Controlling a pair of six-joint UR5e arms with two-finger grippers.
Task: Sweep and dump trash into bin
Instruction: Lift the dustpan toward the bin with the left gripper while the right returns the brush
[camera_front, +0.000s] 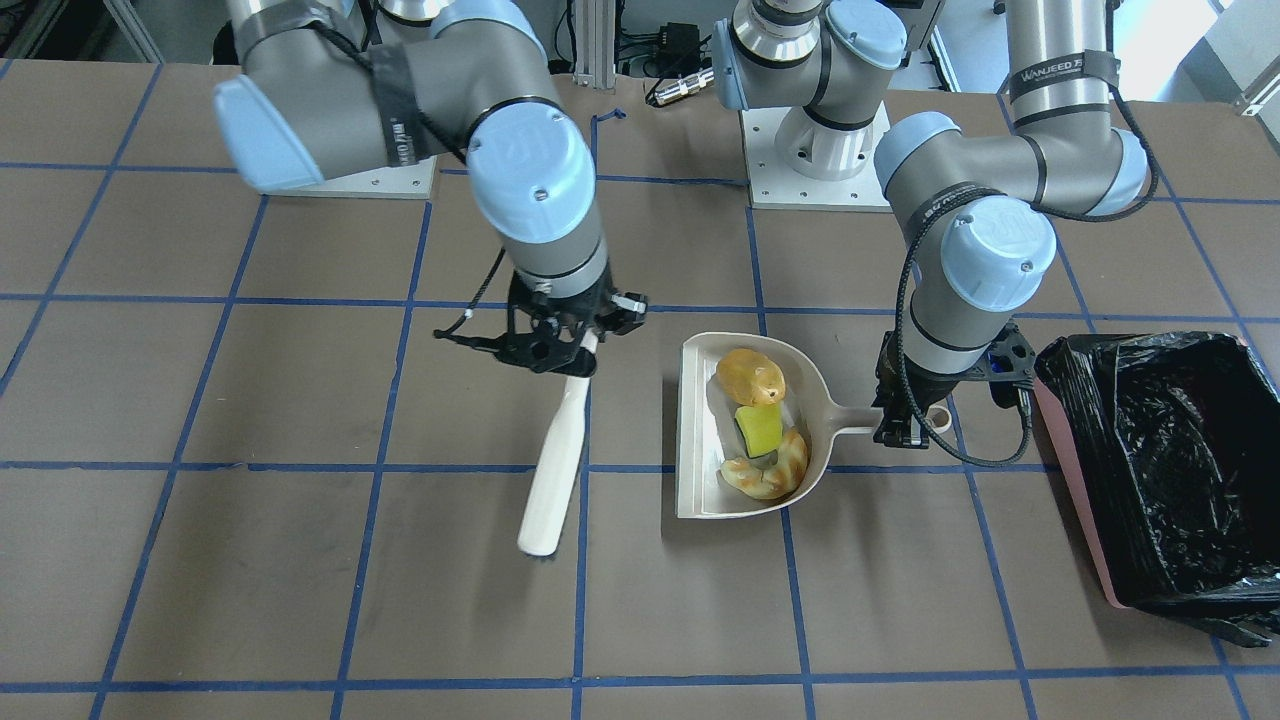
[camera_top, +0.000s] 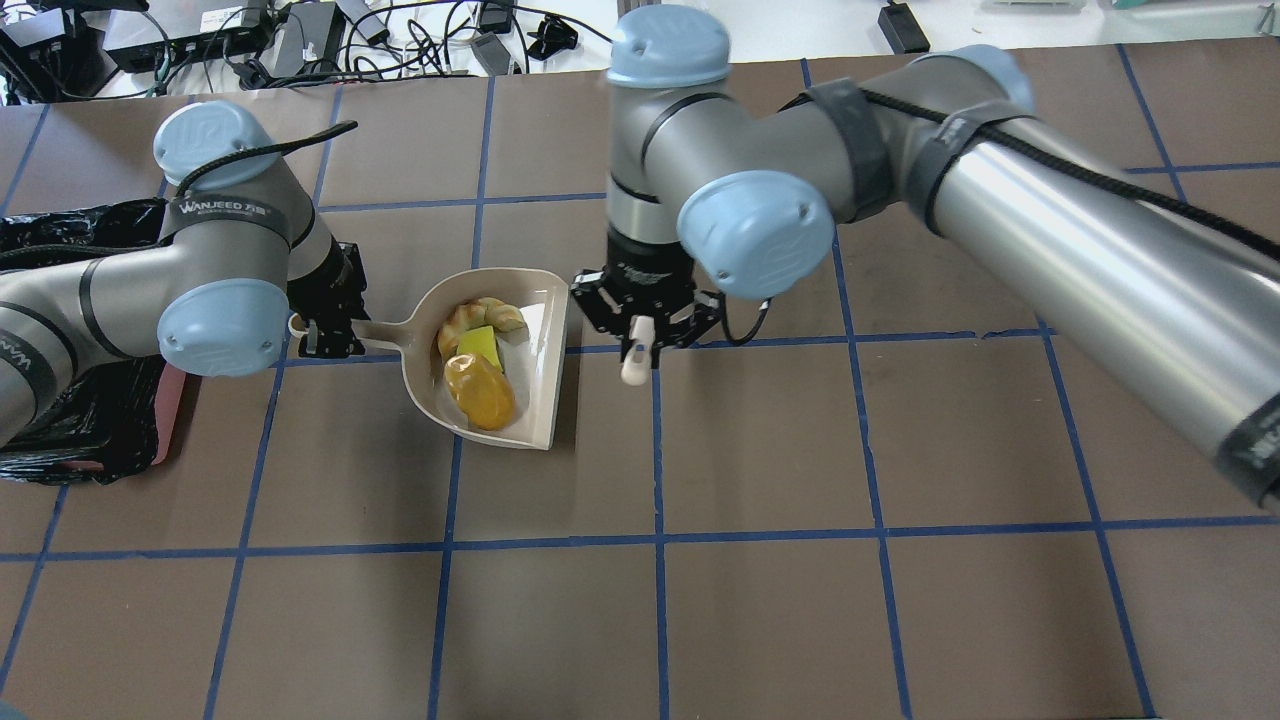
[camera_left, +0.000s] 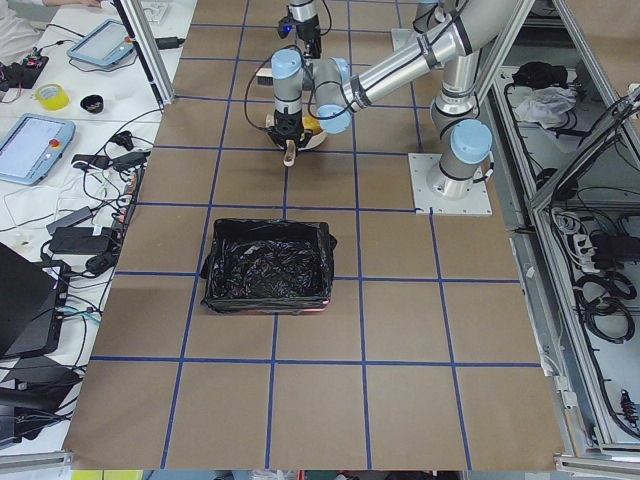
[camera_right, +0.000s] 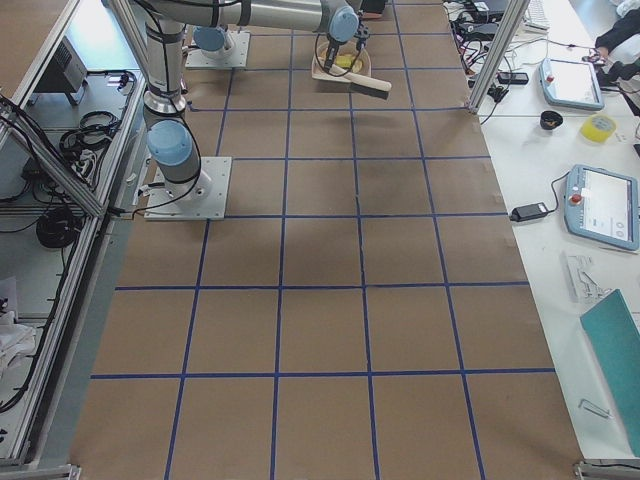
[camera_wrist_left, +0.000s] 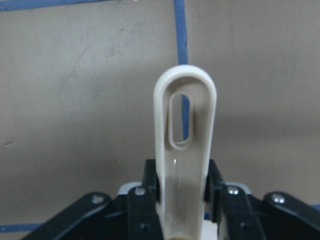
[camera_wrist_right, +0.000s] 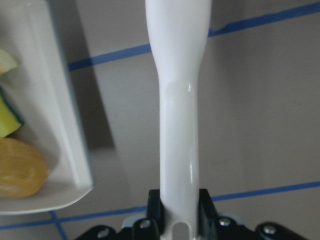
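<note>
On the brown worktop (camera_front: 300, 600) gridded with blue tape, the left end effector (camera_front: 905, 422) pinches the handle of the beige dustpan (camera_front: 700, 450), and the right end effector (camera_front: 558, 345) clamps the white brush (camera_front: 553, 470). All three pieces of trash (camera_front: 752, 376) lie in the dustpan. From the front-facing camera, the brush is at its 9 o'clock and the black-lined pink bin (camera_front: 1078, 495) at its 3 o'clock.

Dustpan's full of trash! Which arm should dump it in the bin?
Left. The left gripper holds the dustpan handle, right beside the bin; the right gripper holds the brush, farther off.
</note>
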